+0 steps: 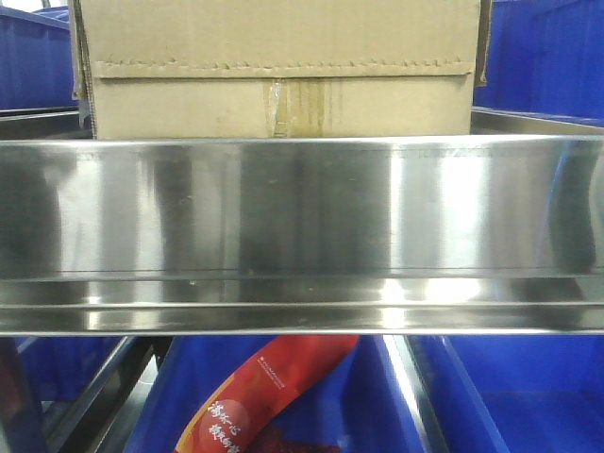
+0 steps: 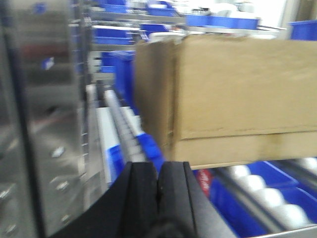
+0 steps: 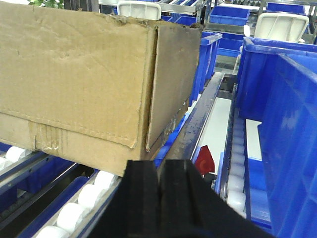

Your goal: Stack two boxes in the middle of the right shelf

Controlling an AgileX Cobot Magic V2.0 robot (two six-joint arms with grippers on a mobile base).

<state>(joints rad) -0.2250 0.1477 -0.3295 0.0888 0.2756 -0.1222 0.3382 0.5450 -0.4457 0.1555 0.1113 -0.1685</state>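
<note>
Only one box [image 1: 283,66] visible, behind shelf [image 1: 302,208] lip; both arms' fingers [image 2: 157,191] [image 3: 159,191] clenched, empty.

Landmark: shelf [image 1: 302,203]. One box [image 1: 278,71] sits behind the shelf's front lip and above it, left of centre. Bins [image 1: 543,57] stand right of the box and another bin [image 1: 33,57] left, both behind the lip. Below the shelf lies a packet [image 1: 264,396] inside a lower bin [image 1: 377,406]. Rollers [image 3: 79,203] run under the box.
</note>
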